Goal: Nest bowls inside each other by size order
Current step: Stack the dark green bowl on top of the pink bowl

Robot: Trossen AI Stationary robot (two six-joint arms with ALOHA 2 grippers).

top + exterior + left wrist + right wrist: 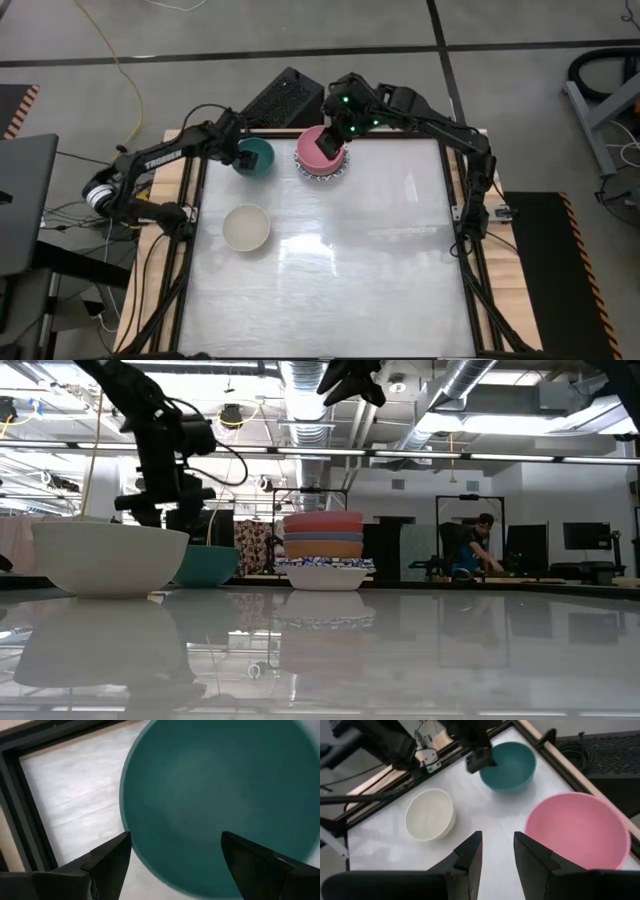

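A teal bowl (258,157) stands on the white table near its far left corner. My left gripper (175,840) hangs open just above the bowl's near rim, one finger outside the rim and the other over the hollow. A cream bowl (245,227) rests alone nearer the front. At the far middle, a stack of nested bowls (323,550) has a pink bowl (576,830) on top and a white, blue-patterned one at the bottom. My right gripper (497,845) is raised above the stack, open, with nothing between its fingers.
A dark frame (190,230) rims the table on its left, far and right sides. The teal bowl sits close to the frame's far left corner. The table's middle and right half (400,250) are bare white surface. A person (475,545) works far off in the room behind.
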